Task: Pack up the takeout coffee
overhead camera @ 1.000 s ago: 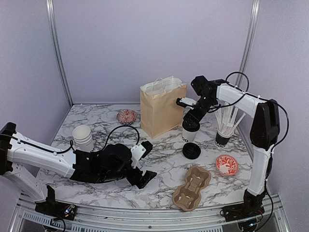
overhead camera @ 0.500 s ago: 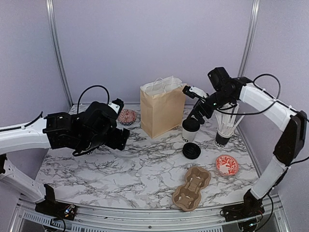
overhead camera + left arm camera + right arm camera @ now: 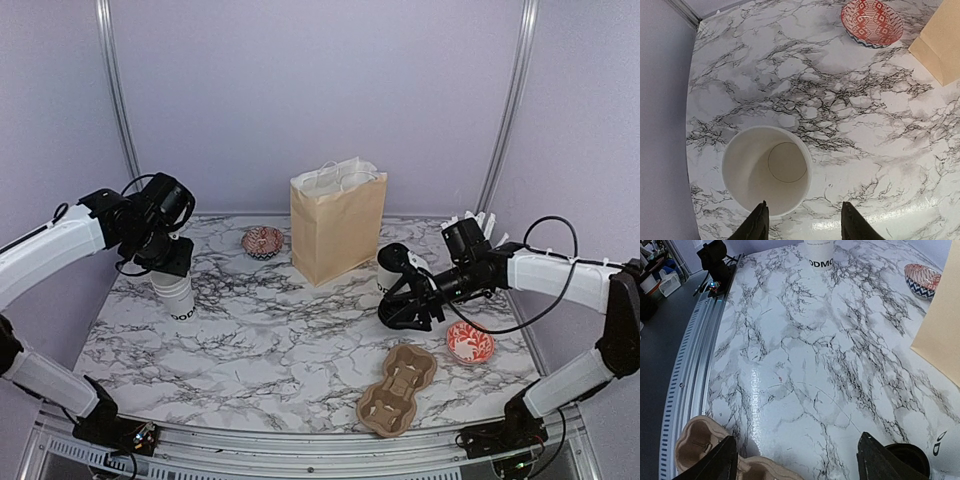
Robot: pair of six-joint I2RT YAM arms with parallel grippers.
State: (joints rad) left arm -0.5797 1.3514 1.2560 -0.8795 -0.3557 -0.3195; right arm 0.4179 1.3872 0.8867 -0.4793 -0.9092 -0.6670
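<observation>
White paper cup (image 3: 766, 170), unlidded, stands at the tabletop's (image 3: 300, 330) left; left jaws hang apart over its near rim. Right jaws gape near the loose black lid (image 3: 905, 455). Close gently, lest the thin wall crumple.

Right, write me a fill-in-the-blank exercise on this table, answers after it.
1. The white cup beneath the left gripper has no ___ on it.
2. The paper bag stands ___ at the back of the table.
3. The slots of the cardboard cup carrier are all ___.
4. There are ___ red patterned bowls on the table.

Missing words: lid; upright; empty; two.
</observation>
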